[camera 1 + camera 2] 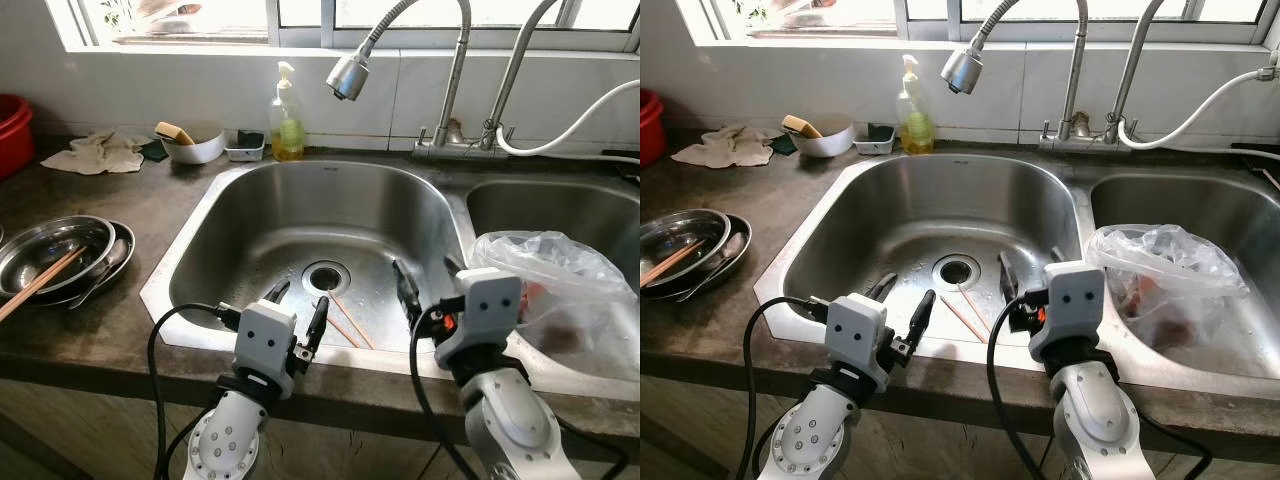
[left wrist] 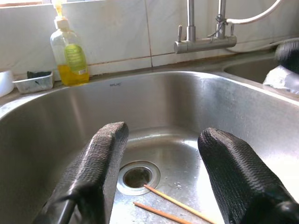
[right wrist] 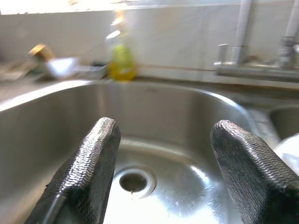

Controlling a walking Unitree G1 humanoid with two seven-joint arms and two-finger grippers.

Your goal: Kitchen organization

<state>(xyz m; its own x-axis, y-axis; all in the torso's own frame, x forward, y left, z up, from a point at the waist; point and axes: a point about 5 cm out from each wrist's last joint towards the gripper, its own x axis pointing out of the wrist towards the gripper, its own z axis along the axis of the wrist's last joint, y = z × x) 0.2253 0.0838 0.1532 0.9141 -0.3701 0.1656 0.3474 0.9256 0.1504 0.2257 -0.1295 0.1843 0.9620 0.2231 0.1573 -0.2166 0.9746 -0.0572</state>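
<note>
Two wooden chopsticks [image 1: 348, 322] lie on the bottom of the left steel sink [image 1: 230, 195], just in front of the drain [image 1: 325, 277]. My left gripper [image 1: 297, 305] hovers open over the sink's near edge, a little left of the chopsticks, with nothing between its fingers. My right gripper [image 1: 428, 279] is open too, above the sink's near right side, and holds nothing. The left wrist view has the chopsticks [image 2: 175, 205] low between the black fingers [image 2: 100, 163]. On the left counter, stacked steel bowls [image 1: 50, 245] hold more chopsticks [image 1: 38, 284] and a spoon.
A clear plastic bag [image 1: 555, 285] with scraps sits in the right basin. A spray faucet [image 1: 350, 75] hangs over the left sink. Along the back ledge stand a soap bottle [image 1: 287, 120], a white bowl with a sponge [image 1: 192, 143], a small tray and a rag [image 1: 98, 153]. A red tub [image 1: 12, 130] is far left.
</note>
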